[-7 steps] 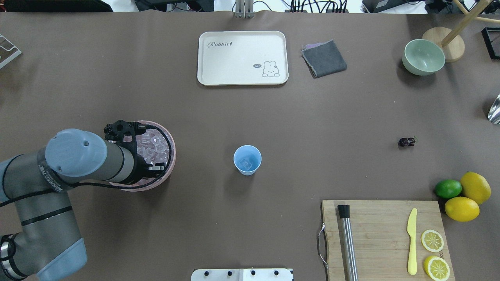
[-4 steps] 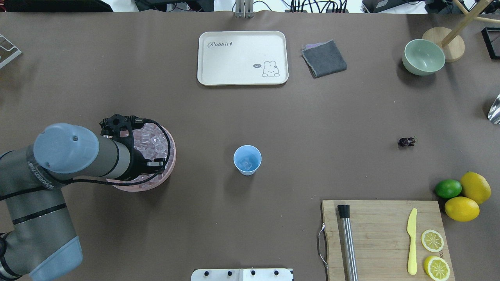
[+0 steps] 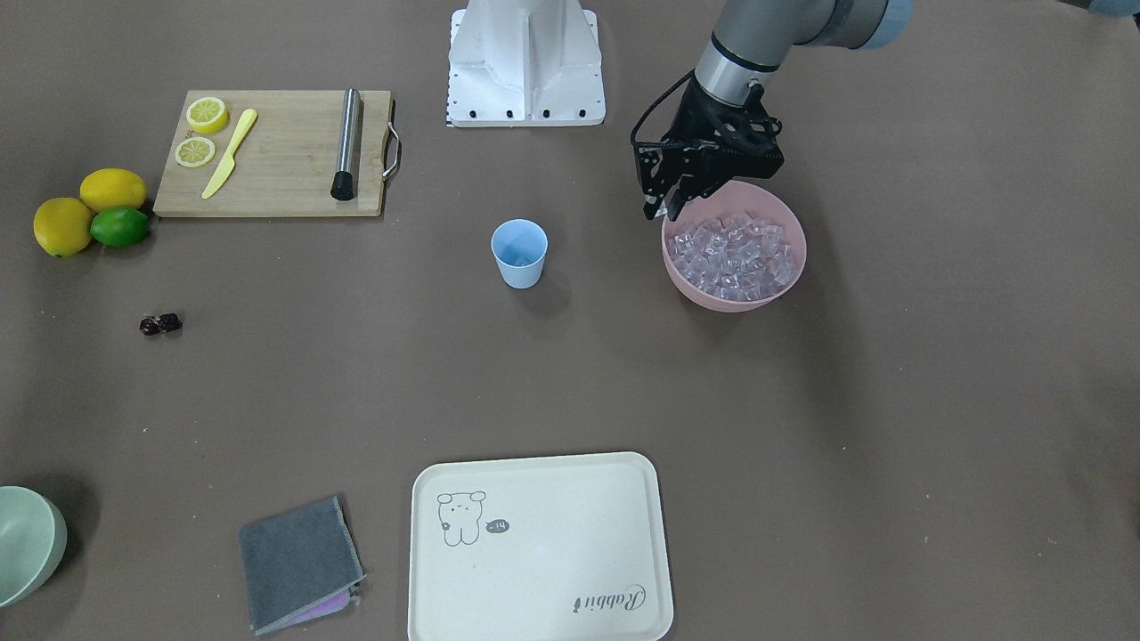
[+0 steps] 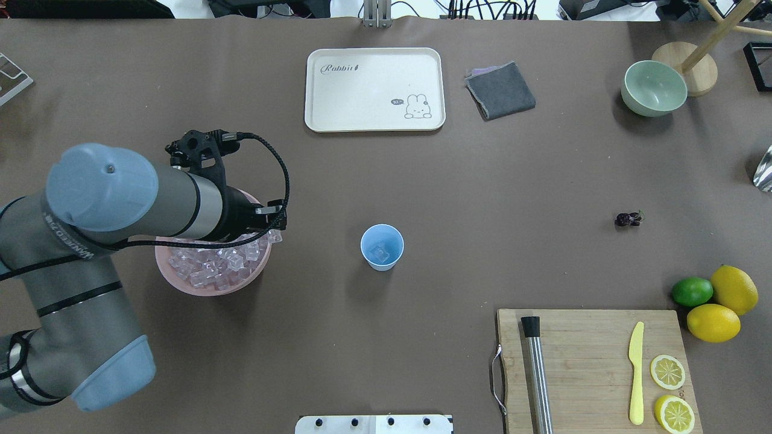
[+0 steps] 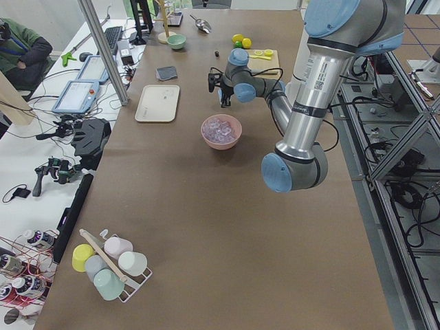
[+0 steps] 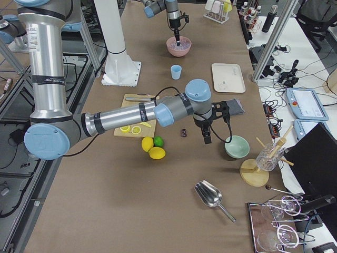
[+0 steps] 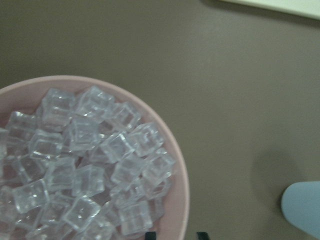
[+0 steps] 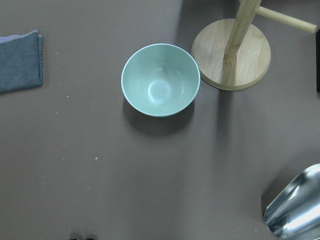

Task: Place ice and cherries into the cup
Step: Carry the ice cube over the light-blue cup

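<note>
The light-blue cup (image 4: 382, 246) stands mid-table with one ice cube (image 4: 380, 254) inside. A pink bowl (image 4: 205, 290) to its left is full of clear ice cubes (image 4: 211, 265). My left gripper (image 4: 274, 232) hangs just above the bowl's rim on the cup side. Its fingers stand close together and appear shut on one ice cube. In the left wrist view only the fingertips (image 7: 150, 234) show, over the rim. The cherries (image 4: 628, 219) lie alone on the table at the right. My right gripper (image 6: 206, 139) shows only in the exterior right view, high near the cherries; I cannot tell its state.
A cream tray (image 4: 374, 89) and a grey cloth (image 4: 500, 90) lie at the far side. A pale green bowl (image 4: 654, 88) and a wooden stand (image 4: 687, 66) are far right. A cutting board (image 4: 591, 361), two lemons and a lime (image 4: 692, 291) are near right.
My left gripper has risen out of the pink bowl and moved toward the cup, to the bowl's rim. More of the ice in the bowl now shows. The cup and cherries have not moved.
</note>
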Robot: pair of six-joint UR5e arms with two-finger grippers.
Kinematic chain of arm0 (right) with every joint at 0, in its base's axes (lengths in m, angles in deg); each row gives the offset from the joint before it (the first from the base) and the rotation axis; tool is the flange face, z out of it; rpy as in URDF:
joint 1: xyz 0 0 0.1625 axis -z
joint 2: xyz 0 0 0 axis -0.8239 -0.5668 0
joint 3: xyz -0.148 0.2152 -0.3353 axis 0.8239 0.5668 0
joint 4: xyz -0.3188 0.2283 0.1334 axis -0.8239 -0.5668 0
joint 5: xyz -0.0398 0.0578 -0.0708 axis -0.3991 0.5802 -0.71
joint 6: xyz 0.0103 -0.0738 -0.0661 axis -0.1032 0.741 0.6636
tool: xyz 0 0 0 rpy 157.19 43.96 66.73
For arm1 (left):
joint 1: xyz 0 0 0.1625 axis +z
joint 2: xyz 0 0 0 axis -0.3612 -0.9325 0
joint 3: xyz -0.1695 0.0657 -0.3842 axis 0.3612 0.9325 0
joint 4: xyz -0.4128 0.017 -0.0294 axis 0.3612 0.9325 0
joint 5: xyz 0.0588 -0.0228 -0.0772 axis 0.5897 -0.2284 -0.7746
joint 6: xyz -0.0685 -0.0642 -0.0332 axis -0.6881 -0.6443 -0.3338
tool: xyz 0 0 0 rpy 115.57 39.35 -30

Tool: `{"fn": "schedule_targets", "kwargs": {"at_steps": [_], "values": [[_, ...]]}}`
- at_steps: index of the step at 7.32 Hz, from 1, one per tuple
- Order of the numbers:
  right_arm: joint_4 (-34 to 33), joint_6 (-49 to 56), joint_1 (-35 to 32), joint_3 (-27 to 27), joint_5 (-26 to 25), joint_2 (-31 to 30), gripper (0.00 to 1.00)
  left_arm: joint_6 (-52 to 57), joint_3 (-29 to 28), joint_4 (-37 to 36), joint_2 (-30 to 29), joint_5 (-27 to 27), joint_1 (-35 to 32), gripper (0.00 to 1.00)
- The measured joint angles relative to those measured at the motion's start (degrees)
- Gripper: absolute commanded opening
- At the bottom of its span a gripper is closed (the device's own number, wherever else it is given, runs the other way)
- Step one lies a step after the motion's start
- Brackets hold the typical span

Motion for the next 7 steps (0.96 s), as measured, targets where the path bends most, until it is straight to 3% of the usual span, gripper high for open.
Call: {"fn": "schedule_targets", "kwargs": {"at_steps": [3,7], "values": [[0.05,0.03,0.0,-0.06,0.07,0.0,1.0,-7.31,-9.07,0.19,-10.88,0.46,1.01,0.0],[0.09,0.03,0.0,-0.09,0.0,0.0,1.0,-10.23,-16.35,5.28,-15.73,7.7,5.81,0.0]]}}
